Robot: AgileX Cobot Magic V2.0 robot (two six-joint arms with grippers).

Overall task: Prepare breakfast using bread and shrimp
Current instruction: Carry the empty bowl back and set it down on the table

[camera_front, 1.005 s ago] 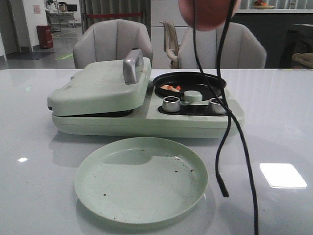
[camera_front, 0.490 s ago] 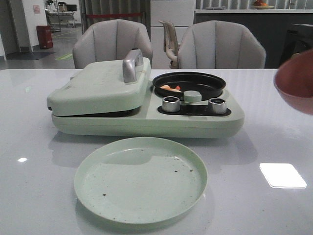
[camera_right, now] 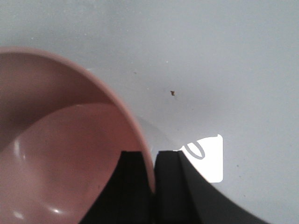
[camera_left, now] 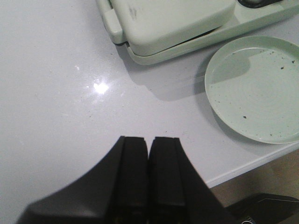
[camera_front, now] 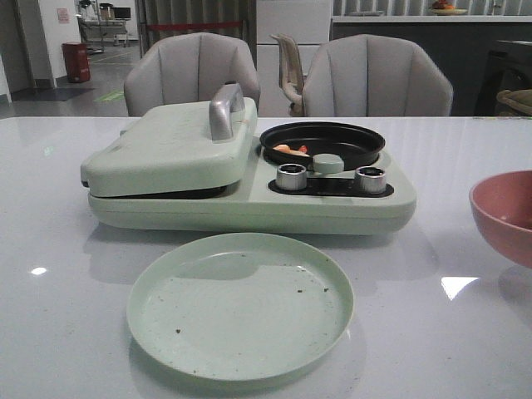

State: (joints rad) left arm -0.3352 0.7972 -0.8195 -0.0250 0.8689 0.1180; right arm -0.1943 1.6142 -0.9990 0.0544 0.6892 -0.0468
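Note:
A few small orange-pink shrimp lie in the round black pan of the pale green breakfast maker. Its lid with a metal handle is down; no bread shows. My right gripper is shut on the rim of the empty pink bowl, one finger inside and one outside; the bowl hangs low over the table at the right edge of the front view. My left gripper is shut and empty above the bare table left of the appliance.
An empty pale green plate with dark crumbs lies in front of the appliance; it also shows in the left wrist view. Two metal knobs sit on the appliance front. Two grey chairs stand behind the table.
The pink bowl has gone from high above the pan, out to the right, and down to just above the table at the right edge. The dangling cables have left the view.

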